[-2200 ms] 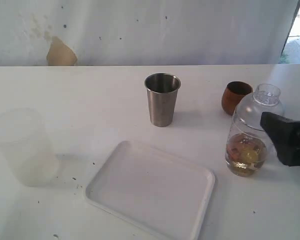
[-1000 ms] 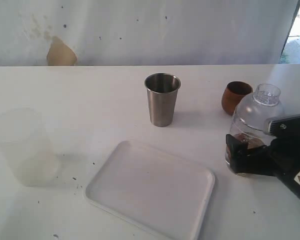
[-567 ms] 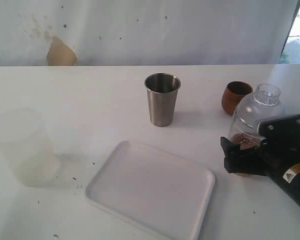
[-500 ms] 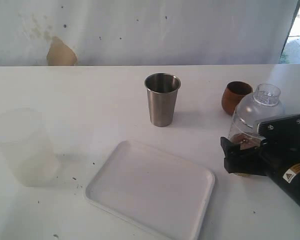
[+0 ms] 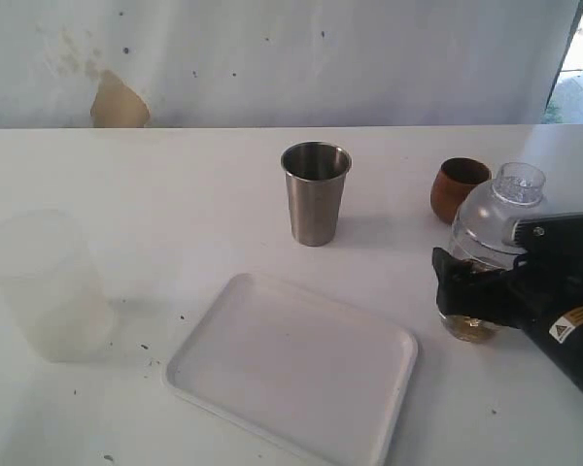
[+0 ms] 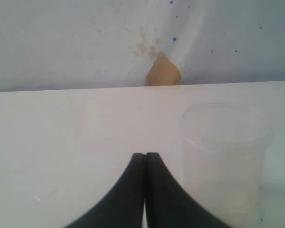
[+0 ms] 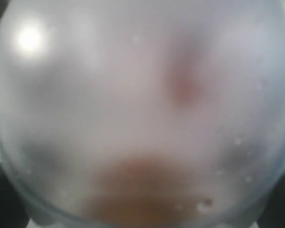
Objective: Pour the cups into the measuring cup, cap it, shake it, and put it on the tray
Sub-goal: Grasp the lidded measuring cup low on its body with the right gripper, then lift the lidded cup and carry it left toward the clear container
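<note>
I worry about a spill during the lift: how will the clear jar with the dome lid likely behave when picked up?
The jar looks smooth and rounded, so it may slip in a loose grip. Its contents lie low at the bottom, so it is probably bottom-heavy and steady when upright. The clear, plastic-looking walls may flex if squeezed hard.
</note>
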You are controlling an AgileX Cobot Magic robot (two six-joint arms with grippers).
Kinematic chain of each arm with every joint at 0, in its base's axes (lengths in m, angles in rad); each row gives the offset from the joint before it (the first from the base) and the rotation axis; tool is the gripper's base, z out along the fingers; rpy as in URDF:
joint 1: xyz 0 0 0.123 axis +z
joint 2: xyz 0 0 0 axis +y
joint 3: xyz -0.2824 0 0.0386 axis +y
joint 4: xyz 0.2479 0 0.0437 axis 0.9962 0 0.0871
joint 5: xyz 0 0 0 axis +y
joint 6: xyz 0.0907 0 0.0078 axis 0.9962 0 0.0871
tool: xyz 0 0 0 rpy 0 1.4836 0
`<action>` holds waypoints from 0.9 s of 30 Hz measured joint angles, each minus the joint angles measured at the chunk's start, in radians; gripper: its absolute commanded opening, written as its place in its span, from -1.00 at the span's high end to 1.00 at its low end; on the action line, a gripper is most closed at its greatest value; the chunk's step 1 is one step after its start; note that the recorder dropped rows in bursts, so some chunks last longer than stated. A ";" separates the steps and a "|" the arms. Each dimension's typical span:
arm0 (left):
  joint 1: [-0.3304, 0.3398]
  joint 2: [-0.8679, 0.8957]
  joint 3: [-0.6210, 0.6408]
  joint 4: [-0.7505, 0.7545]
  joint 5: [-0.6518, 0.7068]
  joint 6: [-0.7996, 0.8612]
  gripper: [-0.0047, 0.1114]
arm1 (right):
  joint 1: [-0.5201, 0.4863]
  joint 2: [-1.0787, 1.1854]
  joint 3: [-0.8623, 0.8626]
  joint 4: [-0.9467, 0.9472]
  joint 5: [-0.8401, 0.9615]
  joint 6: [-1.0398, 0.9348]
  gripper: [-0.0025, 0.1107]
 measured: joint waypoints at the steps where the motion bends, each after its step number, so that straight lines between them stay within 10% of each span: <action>1: 0.000 0.000 0.000 0.000 0.000 0.000 0.92 | 0.000 0.000 -0.001 0.003 0.000 -0.002 -0.81; 14: 0.000 0.000 0.000 0.000 0.000 0.000 0.92 | 0.004 0.000 -0.016 0.048 0.007 -0.004 0.84; 27: 0.000 0.000 0.000 0.000 0.000 0.000 0.92 | 0.004 -0.124 -0.101 -0.243 0.284 0.129 0.96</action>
